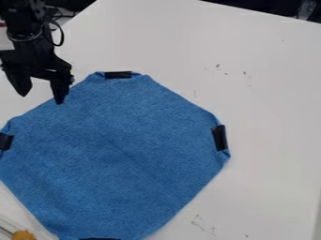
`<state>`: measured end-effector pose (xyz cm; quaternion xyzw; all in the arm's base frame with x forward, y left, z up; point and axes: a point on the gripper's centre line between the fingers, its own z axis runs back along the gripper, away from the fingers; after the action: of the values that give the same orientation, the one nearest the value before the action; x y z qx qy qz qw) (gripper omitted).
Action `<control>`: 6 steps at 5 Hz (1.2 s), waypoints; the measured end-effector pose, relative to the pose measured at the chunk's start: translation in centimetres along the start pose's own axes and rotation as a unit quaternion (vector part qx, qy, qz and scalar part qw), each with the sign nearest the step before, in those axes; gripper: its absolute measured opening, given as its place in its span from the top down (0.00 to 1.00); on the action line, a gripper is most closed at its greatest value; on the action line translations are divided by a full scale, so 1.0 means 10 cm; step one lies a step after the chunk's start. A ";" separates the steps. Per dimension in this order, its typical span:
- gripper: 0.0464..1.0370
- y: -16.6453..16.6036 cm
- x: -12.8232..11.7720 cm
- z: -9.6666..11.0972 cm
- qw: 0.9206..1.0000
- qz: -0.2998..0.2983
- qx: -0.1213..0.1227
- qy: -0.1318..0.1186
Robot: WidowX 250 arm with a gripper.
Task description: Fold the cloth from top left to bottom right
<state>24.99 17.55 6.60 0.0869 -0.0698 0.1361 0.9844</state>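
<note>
Black, a short strip is sitting on the left corner of the blue cloth, lower and further left than the pincer. Well below the pincer, near the bottom left of the view, an orange-yellow thing is showing — too cropped to name. The pincer itself is hanging at the cloth's upper-left edge, its two fingers standing wide apart and holding nothing. The left finger is pointing down over the white table; the right one is reaching the cloth's edge, though I cannot tell whether it is touching. From there the cloth is spreading flat, below the pincer and away to its right. Far below and somewhat right of the pincer, a second dark strip is marking the bottom edge. Another is lying at the top edge, right of the pincer and slightly higher — and one more is running along the right corner, well apart from the pincer and lower. Small dark marks are dotting the table beyond, right of the pincer.
</note>
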 end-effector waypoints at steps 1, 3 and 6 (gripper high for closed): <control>0.04 -0.03 -0.03 -0.08 1.000 -0.001 -0.006 0.013; 0.04 -0.14 0.56 -0.28 0.997 -0.079 -0.026 -0.002; 0.04 -0.49 1.25 -0.46 0.980 -0.196 -0.042 -0.015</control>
<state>38.82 17.03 3.39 0.0601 -0.0722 -0.0636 0.9935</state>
